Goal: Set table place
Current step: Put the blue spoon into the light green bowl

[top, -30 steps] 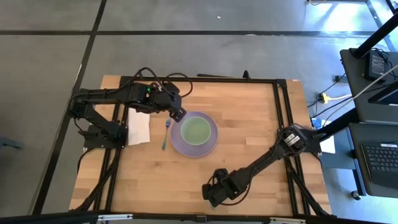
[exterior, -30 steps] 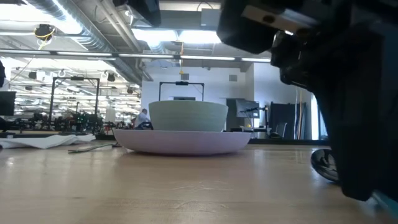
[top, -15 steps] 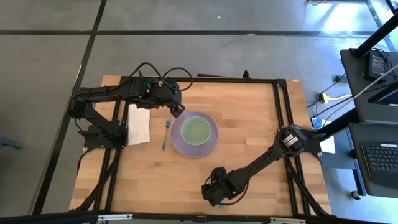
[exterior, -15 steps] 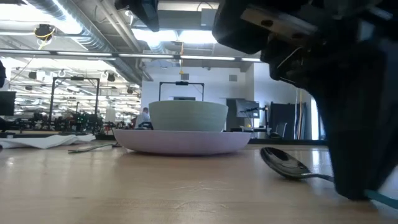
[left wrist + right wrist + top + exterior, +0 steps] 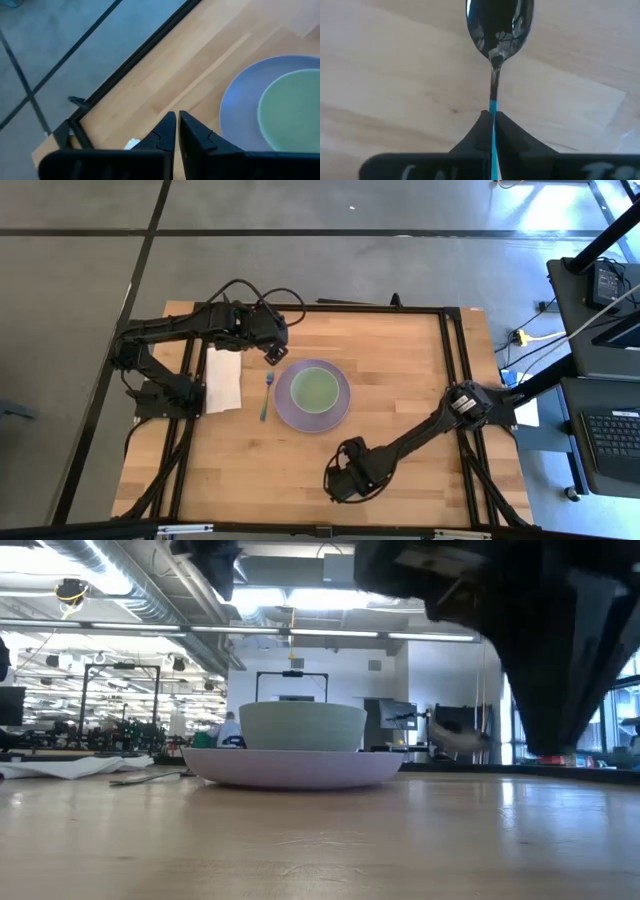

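Note:
A lavender plate [image 5: 338, 412] lies at the table's middle with a green bowl [image 5: 313, 388] on it; both also show in the low view [image 5: 300, 727]. A blue-handled fork [image 5: 265, 396] lies left of the plate, and a white napkin [image 5: 222, 380] lies left of the fork. My left gripper [image 5: 272, 352] [image 5: 177, 117] is shut and empty, above the table off the plate's far left. My right gripper [image 5: 340, 480] [image 5: 493, 117] is near the front edge, shut on a spoon [image 5: 500, 25] with a blue handle. My right gripper pinches the spoon's blue handle [image 5: 493, 106] between its two fingers. The fingers lie along the handle, and the shiny bowl sticks out ahead of them. The spoon [image 5: 460, 737] is lifted clear of the table.
Bare light wood [image 5: 400, 360] lies right of the plate and along the front edge [image 5: 240, 470]. Black frame rails [image 5: 448, 350] run along the table's edges. The right arm [image 5: 560, 650] fills the low view's right side.
My right gripper has gone up with the spoon. The spoon's bowl lay on the table half a second ago and now hangs clear above it. My left gripper has drawn back from the plate's rim toward the table's left and far edges.

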`<control>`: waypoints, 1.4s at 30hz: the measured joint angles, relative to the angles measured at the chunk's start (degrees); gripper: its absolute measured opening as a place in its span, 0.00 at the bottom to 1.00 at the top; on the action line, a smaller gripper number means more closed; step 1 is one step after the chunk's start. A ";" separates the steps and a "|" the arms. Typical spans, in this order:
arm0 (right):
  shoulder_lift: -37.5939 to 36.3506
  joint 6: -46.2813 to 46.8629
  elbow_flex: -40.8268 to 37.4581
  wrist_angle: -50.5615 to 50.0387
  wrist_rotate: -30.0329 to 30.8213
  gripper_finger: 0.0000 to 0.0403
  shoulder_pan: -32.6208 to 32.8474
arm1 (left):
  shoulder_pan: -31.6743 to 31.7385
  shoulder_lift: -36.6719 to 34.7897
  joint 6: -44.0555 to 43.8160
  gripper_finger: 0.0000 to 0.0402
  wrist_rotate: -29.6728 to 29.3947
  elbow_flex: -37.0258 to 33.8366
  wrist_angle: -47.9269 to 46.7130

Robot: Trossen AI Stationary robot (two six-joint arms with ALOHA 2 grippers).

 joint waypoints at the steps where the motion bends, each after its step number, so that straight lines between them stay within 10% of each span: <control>1: -0.03 -0.66 0.74 -0.58 -0.09 0.02 -0.13 | 0.00 0.00 0.00 0.04 -0.11 0.00 -0.69; 12: -0.16 -21.42 20.32 -24.39 -0.59 0.02 -5.27 | 0.02 -3.12 -1.92 0.09 -1.15 -0.02 -6.04; 24: -1.37 -57.84 32.75 -24.99 -2.43 0.02 -23.35 | 0.19 -14.62 -3.45 0.09 -4.56 0.00 -5.33; 42: 2.20 -69.59 32.74 -25.00 -30.21 0.02 -41.07 | 0.28 -21.46 -3.45 0.02 -5.91 0.00 -5.26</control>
